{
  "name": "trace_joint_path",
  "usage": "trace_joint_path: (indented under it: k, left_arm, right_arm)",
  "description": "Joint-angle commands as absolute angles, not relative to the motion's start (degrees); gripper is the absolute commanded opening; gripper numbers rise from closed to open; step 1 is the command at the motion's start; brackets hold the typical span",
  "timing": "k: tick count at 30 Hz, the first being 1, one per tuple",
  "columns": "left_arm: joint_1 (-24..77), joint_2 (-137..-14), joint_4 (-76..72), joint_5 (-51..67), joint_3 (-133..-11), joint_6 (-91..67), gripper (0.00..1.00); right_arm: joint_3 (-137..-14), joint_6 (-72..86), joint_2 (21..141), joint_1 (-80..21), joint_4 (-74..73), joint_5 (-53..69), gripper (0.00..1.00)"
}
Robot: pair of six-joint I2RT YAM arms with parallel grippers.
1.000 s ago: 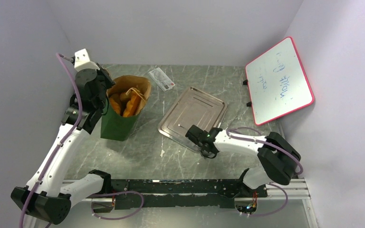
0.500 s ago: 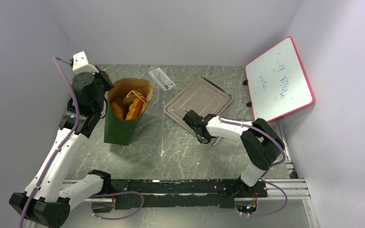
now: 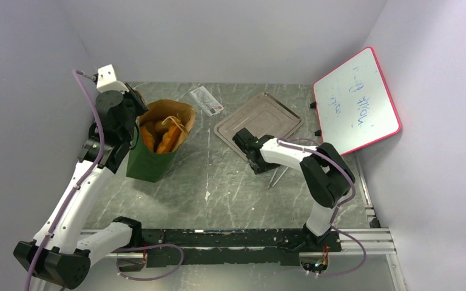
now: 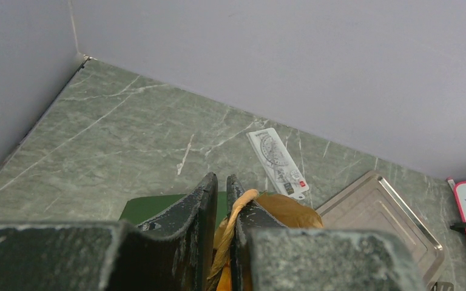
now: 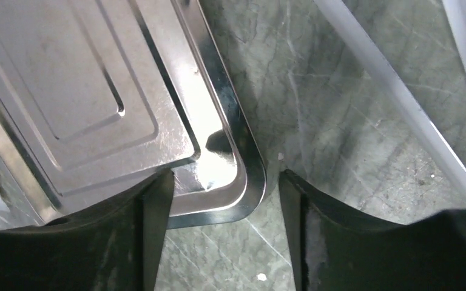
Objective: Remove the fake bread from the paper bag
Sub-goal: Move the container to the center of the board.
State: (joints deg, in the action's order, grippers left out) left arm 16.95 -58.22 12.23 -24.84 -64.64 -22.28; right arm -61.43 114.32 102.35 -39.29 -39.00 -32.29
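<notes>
Top external: one paper bag (image 3: 151, 162), one tray (image 3: 274, 114); left fingers (image 4: 188, 215) pinch its handle (image 4: 238, 209), right fingers (image 5: 153, 233) gape astride the tray's corner.

Lab test cell: grey walls (image 3: 218, 36), whiteboard (image 3: 357, 103).

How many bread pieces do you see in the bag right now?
3 show in the mouth of the paper bag: left piece, middle piece, right piece. More may lie hidden underneath.
</notes>
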Motion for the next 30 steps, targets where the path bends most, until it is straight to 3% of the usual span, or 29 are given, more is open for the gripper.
trace_joint_path:
  k: [1,4,13,26,30]
  left_arm:
    - [16.35,-58.0,7.05,-23.43,-64.48,-21.73,0.07]
    - [16.26,-58.23,6.85,-23.47,-64.32,-21.62,0.07]
    - [16.26,-57.84,6.02,-22.9,-63.11,-21.9,0.07]
    - [15.83,-58.84,4.47,-19.99,-62.14,-21.62,0.07]
    - [15.82,-59.43,3.86,-19.07,-61.84,-22.33,0.07]
  right_arm:
    - [-57.81,108.75,101.31,-42.31,-41.62,-35.55,0.7]
    - [-59.38,105.24,99.73,-45.62,-42.88,-39.34,0.79]
    - [-71.22,95.37,96.48,-54.07,-58.71,-51.52,0.92]
    - [-59.61,91.51,80.46,-53.05,-69.22,-54.56,0.94]
    - [-55.11,85.31,78.84,-49.85,-63.35,-50.71,0.95]
